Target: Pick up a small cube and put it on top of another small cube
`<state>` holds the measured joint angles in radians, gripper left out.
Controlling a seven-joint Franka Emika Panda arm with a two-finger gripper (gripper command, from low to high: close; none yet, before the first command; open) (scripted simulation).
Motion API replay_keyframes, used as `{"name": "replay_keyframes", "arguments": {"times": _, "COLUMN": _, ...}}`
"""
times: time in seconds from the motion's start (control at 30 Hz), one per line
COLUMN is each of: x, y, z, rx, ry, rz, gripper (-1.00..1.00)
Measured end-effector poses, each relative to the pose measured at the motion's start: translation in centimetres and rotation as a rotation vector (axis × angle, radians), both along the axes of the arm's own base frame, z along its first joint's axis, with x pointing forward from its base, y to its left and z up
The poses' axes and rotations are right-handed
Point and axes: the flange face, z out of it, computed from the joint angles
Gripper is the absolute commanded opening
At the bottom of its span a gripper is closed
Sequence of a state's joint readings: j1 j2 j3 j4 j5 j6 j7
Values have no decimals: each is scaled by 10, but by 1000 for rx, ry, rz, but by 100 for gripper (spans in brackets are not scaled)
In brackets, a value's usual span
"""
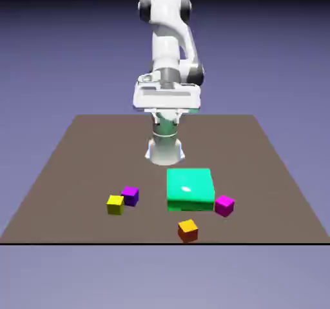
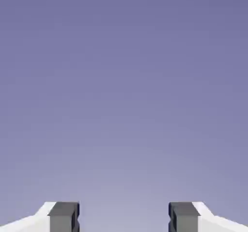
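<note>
The arm (image 1: 169,40) is glossy white, built of rounded segments with dark grey joint rings. Its hand (image 1: 165,97) is a wide, flat white block. The fingers (image 2: 63,216) are white with dark grey square tips.

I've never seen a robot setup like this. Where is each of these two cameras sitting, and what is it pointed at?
Exterior view: stands off the robot, above the table, looking down at the white arm, green block and small cubes.
Hand view: sits on the hand, looking along the gripper at plain backdrop; only two grey fingertips show, standing apart.
Shared: nothing but the backdrop; no cube appears in both.
</note>
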<state>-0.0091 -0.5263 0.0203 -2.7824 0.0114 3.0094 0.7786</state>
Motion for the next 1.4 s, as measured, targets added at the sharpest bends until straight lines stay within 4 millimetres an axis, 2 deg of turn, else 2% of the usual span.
{"name": "replay_keyframes", "arguments": {"times": 0.3, "x": 68, "y": -6, "z": -74, "rx": 201, "ry": 325, "rz": -297, "gripper": 0}}
{"name": "replay_keyframes", "arguments": {"times": 0.6, "x": 117, "y": -7, "z": -167, "rx": 429, "ry": 657, "rz": -616, "gripper": 0}}
{"name": "replay_keyframes", "arguments": {"times": 0.97, "x": 151, "y": 4, "z": -275, "rx": 729, "ry": 1099, "rz": -1005, "gripper": 0}}
{"name": "replay_keyframes", "arguments": {"times": 1.03, "x": 151, "y": 4, "z": -276, "rx": 735, "ry": 1108, "rz": -1012, "gripper": 0}}
{"name": "replay_keyframes", "arguments": {"times": 1.13, "x": 145, "y": 22, "z": -327, "rx": 736, "ry": 1108, "rz": -1012, "gripper": 0}}
{"name": "replay_keyframes", "arguments": {"times": 1.17, "x": 142, "y": 27, "z": -340, "rx": 735, "ry": 1108, "rz": -1012, "gripper": -100}}
{"name": "replay_keyframes", "arguments": {"times": 1.23, "x": 142, "y": 27, "z": -340, "rx": 735, "ry": 1108, "rz": -1012, "gripper": -100}}
{"name": "replay_keyframes", "arguments": {"times": 1.37, "x": 150, "y": 7, "z": -275, "rx": 741, "ry": 1108, "rz": -1011, "gripper": -100}}
{"name": "replay_keyframes", "arguments": {"times": 1.4, "x": 143, "y": 22, "z": -266, "rx": 759, "ry": 1109, "rz": -1008, "gripper": -100}}
